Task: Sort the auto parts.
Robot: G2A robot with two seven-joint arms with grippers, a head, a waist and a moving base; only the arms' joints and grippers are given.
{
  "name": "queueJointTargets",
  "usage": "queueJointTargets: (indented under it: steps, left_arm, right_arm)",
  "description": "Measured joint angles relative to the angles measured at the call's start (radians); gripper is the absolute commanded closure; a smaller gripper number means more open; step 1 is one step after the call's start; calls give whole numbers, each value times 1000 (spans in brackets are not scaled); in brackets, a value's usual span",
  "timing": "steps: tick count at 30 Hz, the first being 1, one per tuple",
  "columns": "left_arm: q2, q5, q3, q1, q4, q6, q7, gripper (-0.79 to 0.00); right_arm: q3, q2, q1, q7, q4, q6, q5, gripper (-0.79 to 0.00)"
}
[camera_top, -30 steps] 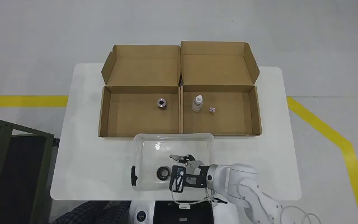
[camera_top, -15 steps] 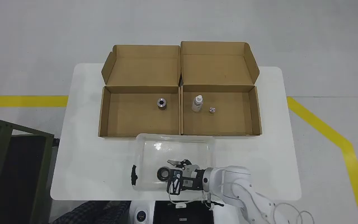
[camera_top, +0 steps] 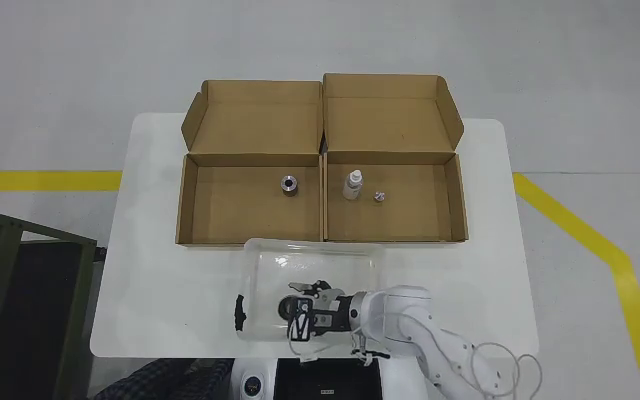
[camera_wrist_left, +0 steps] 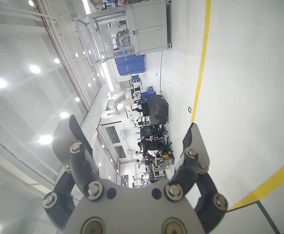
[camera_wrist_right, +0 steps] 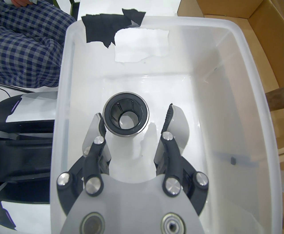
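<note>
The bearing (camera_wrist_right: 124, 110) stood upright, bore up, in the near left part of the clear bin (camera_wrist_right: 155, 20) on the tabletop (camera_top: 150, 280). The right pincer (camera_wrist_right: 135, 113) was spread around it, with the bearing off centre: it lay against the pincer's near side, with a gap on the far side. Closing would likely centre it. The right wrist view showed that offset, while from the top the pincer covered most of the bearing. The left pincer (camera_wrist_left: 133, 124), spread and empty, faced the room.

Translucent plastic bin (camera_wrist_right: 221, 66); shiny metal bearing (camera_wrist_right: 112, 106)
</note>
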Motion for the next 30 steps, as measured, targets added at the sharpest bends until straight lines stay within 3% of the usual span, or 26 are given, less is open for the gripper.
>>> queueJointTargets:
  steps: [8, 13, 15, 17, 18, 30]
  left_arm:
    - [0, 0, 0, 0, 0, 0, 0, -785]
    - [0, 0, 0, 0, 0, 0, 0, -785]
    - [0, 0, 0, 0, 0, 0, 0, -785]
    - [0, 0, 0, 0, 0, 0, 0, -785]
    - [0, 0, 0, 0, 0, 0, 0, -785]
    - [0, 0, 0, 0, 0, 0, 0, -785]
  right_arm:
    - [-47, -15, 65, -1, 60, 3, 32, -471]
    - [-69, -24, 103, -10, 107, 6, 58, -372]
    - [-72, -27, 115, -14, 124, 2, 88, -259]
    - [-70, -29, 123, -23, 136, -4, 127, -31]
    - [-67, -30, 128, -31, 145, -11, 155, 0]
    - [-13, -19, 128, -77, 114, -25, 265, 0]
